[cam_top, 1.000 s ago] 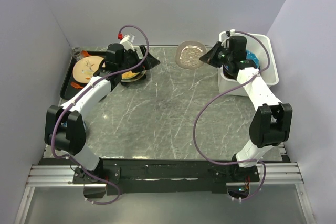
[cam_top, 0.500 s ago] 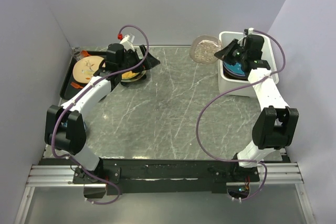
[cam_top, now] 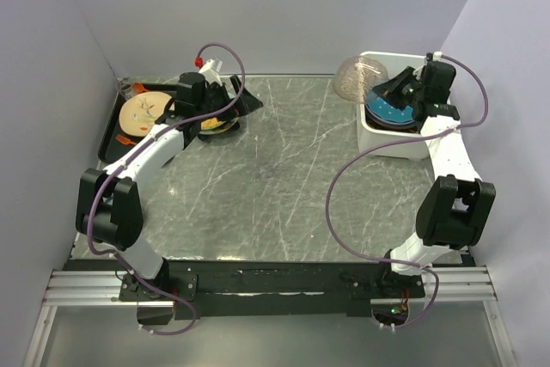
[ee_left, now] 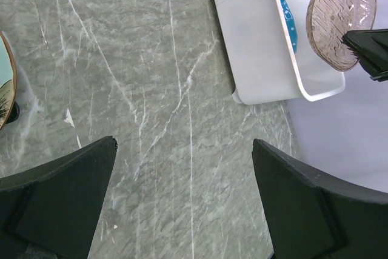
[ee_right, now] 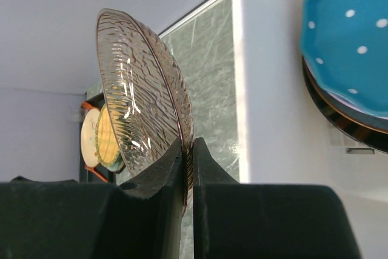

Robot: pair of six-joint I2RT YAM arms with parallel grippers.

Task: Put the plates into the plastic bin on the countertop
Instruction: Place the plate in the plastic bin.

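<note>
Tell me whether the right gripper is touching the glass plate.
Touching. Right wrist view: the right gripper pinches the glass plate at its rim, no gap.

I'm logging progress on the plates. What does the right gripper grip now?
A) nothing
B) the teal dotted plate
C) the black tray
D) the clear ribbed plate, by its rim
D: the right gripper is shut on the rim of the clear ribbed plate, while the teal dotted plate lies in the bin.
</note>
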